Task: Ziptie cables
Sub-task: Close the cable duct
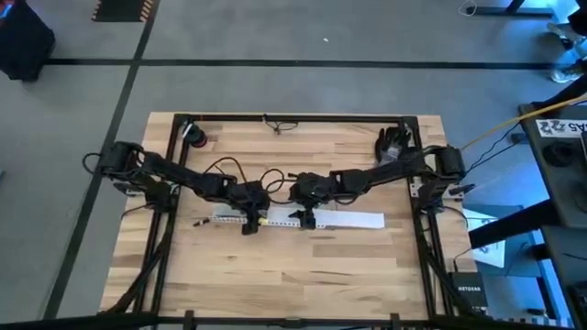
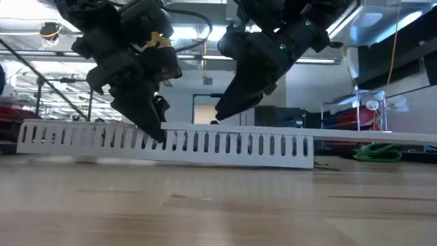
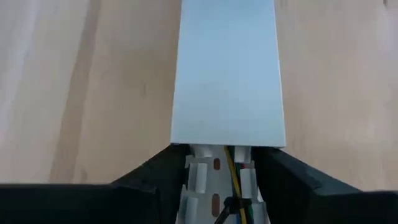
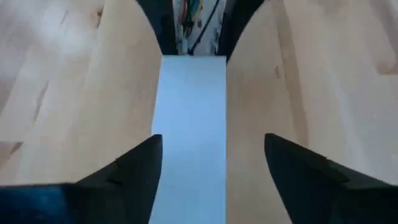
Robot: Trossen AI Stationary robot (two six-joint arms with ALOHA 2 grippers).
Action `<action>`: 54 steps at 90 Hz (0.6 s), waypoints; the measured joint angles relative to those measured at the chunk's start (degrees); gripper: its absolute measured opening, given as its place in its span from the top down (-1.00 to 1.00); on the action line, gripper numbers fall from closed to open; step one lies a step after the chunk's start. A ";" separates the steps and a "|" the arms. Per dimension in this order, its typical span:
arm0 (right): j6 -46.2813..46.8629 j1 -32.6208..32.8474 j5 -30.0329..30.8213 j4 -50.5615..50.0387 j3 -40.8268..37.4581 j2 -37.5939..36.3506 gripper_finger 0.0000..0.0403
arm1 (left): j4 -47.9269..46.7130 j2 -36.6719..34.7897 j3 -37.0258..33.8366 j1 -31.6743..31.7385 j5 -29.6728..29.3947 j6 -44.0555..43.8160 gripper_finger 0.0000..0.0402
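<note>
A long white slotted duct (image 1: pixel 234 220) lies flat on the wooden table, and a smooth white cover (image 1: pixel 353 220) closes its right part. The cables (image 3: pixel 235 183), thin yellow, green and dark wires, run inside the open part of the duct and pass under the cover's end. My left gripper (image 1: pixel 249 222) straddles the open duct just left of the cover's end. My right gripper (image 1: pixel 307 218) stands open above the cover (image 4: pixel 189 124), one finger on each side of it and clear of it in the low view (image 2: pixel 220 116). My left gripper has the duct's two slotted side walls (image 3: pixel 194 177) between its fingers, just short of the cover's end. The fingers (image 2: pixel 153 126) slant down from above and lie across the duct. The duct stays flat on the table.
A dark glove-like thing (image 1: pixel 393 145) lies at the far right corner and a small red-and-white object (image 1: pixel 195 136) at the far left. Thin dark wire loops (image 1: pixel 271 174) lie behind the arms. A black frame (image 1: pixel 293 117) borders the table. The near half is bare wood.
</note>
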 joint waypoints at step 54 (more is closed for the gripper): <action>-2.71 1.90 6.64 0.86 0.40 4.34 -0.16 | -4.10 0.14 0.25 -1.23 -3.88 2.42 0.16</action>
